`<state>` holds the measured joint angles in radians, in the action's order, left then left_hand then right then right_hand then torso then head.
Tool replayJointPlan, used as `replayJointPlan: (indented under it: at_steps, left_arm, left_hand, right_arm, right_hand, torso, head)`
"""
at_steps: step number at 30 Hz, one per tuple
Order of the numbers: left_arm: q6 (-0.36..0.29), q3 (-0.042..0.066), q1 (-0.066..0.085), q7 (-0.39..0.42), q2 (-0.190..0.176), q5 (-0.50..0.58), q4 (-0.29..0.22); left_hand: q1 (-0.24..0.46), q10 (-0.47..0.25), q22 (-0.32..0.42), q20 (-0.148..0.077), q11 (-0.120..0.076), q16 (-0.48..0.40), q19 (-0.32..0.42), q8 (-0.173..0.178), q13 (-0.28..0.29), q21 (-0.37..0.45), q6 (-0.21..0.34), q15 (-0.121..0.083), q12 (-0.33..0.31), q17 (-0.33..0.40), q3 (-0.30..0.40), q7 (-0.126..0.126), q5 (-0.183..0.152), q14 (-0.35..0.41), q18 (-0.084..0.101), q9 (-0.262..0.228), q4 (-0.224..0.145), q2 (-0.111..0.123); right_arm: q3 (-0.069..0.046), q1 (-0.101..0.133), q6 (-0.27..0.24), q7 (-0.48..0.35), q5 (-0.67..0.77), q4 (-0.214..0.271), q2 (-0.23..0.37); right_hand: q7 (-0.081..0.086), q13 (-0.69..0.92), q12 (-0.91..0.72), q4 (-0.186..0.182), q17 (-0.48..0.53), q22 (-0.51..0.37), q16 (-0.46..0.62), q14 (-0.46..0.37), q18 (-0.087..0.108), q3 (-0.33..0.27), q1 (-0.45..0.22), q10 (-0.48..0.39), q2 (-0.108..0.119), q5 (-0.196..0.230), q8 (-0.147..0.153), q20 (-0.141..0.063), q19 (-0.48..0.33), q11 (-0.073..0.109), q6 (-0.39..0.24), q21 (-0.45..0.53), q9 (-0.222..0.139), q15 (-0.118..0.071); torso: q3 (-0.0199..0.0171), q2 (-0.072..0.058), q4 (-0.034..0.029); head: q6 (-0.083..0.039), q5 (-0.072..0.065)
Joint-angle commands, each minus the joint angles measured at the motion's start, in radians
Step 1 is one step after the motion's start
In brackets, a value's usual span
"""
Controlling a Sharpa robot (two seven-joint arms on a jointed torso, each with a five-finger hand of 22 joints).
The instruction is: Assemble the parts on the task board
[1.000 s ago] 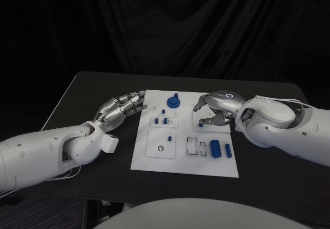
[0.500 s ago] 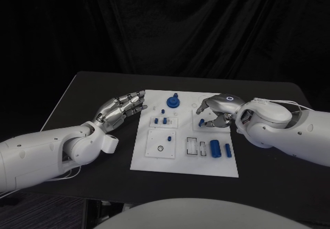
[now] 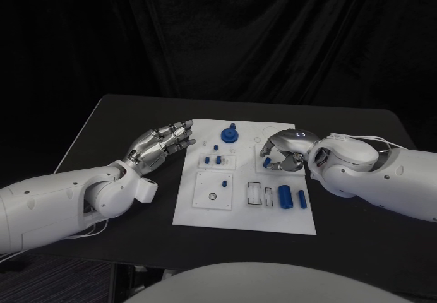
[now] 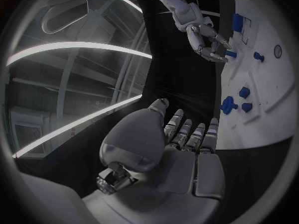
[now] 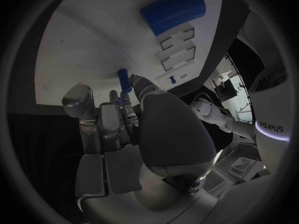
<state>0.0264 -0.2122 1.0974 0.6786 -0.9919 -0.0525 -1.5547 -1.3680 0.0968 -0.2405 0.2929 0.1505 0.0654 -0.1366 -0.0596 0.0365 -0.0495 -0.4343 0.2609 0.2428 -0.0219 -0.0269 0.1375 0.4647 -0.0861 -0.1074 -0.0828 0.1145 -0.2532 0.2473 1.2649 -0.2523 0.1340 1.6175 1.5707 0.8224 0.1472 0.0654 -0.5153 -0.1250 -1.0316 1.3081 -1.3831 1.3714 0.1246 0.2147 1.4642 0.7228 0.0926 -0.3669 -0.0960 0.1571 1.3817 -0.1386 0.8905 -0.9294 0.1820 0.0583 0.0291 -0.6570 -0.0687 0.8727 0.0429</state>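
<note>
The white task board [image 3: 205, 211] lies in the middle of the black table. My right hand [image 3: 284, 151] hovers over its far right part, fingers curled around a small blue peg [image 3: 267, 163] that stands on the board. The right wrist view has this peg [image 5: 124, 79] at my fingertips [image 5: 141, 82]; the left wrist view shows the same peg [image 4: 229, 53] in that hand [image 4: 207, 40]. My left hand [image 3: 164, 142] hovers by the board's left edge, fingers stretched out and holding nothing. A blue knob [image 3: 230, 134] stands at the far middle.
Small blue pegs [image 3: 212, 160] stand in a block left of centre. A thick blue cylinder [image 3: 285, 196] and a thin blue rod [image 3: 301, 199] lie near the board's right edge, beside empty slots [image 3: 255, 194]. A black ring [image 3: 213, 196] sits on the near left block.
My right hand has turned and drawn in a little over the blue peg, its fingers closing tighter round it. The left hand has stayed where it was.
</note>
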Motion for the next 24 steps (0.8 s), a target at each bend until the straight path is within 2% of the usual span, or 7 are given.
replayJointPlan:
  at_steps: [1,7,8,15,24]
  left_arm:
    - [0.013,0.001,-0.002,0.054,0.002,0.001,-0.001]
    - [0.013,0.001,-0.003,0.052,0.001,0.001,0.000]
    - [0.013,0.001,-0.003,0.052,0.001,0.001,0.000]
    - [0.016,0.001,-0.004,0.050,0.003,0.001,0.002]
    - [0.018,0.001,-0.005,0.046,0.003,0.001,0.003]
  left_hand:
    - [0.001,0.000,-0.001,0.001,-0.004,0.005,-0.010,-0.004,0.001,-0.001,-0.008,0.002,0.006,-0.001,0.006,0.002,0.005,0.003,0.013,-0.001,-0.002,-0.002]
    - [0.001,0.000,-0.001,0.001,-0.004,0.005,-0.010,-0.004,0.001,-0.001,-0.008,0.002,0.006,-0.001,0.006,0.002,0.005,0.003,0.013,-0.001,-0.002,-0.002]
    - [0.001,0.000,-0.001,0.001,-0.004,0.005,-0.010,-0.004,0.001,-0.001,-0.008,0.002,0.006,-0.001,0.006,0.002,0.005,0.003,0.013,-0.001,-0.002,-0.002]
    - [0.002,0.001,-0.001,0.001,-0.003,0.006,-0.010,-0.004,0.002,-0.001,-0.009,0.002,0.007,-0.001,0.008,0.002,0.006,0.003,0.013,-0.002,-0.003,-0.001]
    - [0.002,0.002,0.000,0.001,-0.001,0.006,-0.011,-0.005,0.002,-0.001,-0.012,0.002,0.009,-0.001,0.010,0.003,0.006,0.003,0.014,-0.002,-0.004,-0.001]
  right_arm:
    - [0.000,-0.010,0.011,-0.008,-0.001,-0.014,-0.005]
    - [0.000,-0.022,-0.006,-0.026,-0.001,-0.032,-0.012]
    - [0.000,-0.024,-0.012,-0.029,-0.001,-0.034,-0.013]
    - [0.000,-0.028,-0.018,-0.037,-0.001,-0.044,-0.021]
    - [0.000,-0.030,-0.042,-0.045,-0.001,-0.048,-0.024]
  right_hand:
    - [0.001,-0.001,0.011,0.011,0.002,0.093,0.000,-0.001,-0.008,0.020,0.008,0.022,0.004,-0.037,-0.009,-0.009,0.001,0.002,0.021,-0.001,0.005,-0.008]
    - [-0.001,-0.001,0.025,0.020,-0.003,0.098,-0.001,0.002,-0.009,0.050,0.005,0.058,0.007,-0.035,-0.008,-0.013,0.004,0.007,0.026,-0.008,0.007,-0.012]
    - [-0.006,0.000,0.030,0.022,-0.007,0.102,-0.003,0.005,-0.011,0.065,0.004,0.077,0.008,-0.035,-0.005,-0.015,0.007,0.009,0.022,-0.017,0.007,-0.014]
    - [-0.003,0.000,0.040,0.026,-0.009,0.105,-0.003,0.008,-0.011,0.093,0.000,0.113,0.013,-0.034,-0.007,-0.021,0.010,0.016,0.030,-0.023,0.011,-0.020]
    - [0.002,0.002,0.053,0.027,-0.017,0.111,-0.005,0.015,-0.013,0.126,-0.014,0.172,0.017,-0.013,-0.015,-0.031,0.015,0.031,0.047,-0.035,0.020,-0.032]
  torso:
    - [0.0003,0.000,-0.0004]
    - [0.0004,0.001,-0.0007]
    - [0.0003,0.001,-0.0007]
    - [0.0002,0.002,-0.0001]
    - [0.0000,0.002,0.0004]
  head:
    - [0.000,0.000]
    - [0.000,0.001]
    - [0.000,0.001]
    - [0.000,0.001]
    - [0.000,0.003]
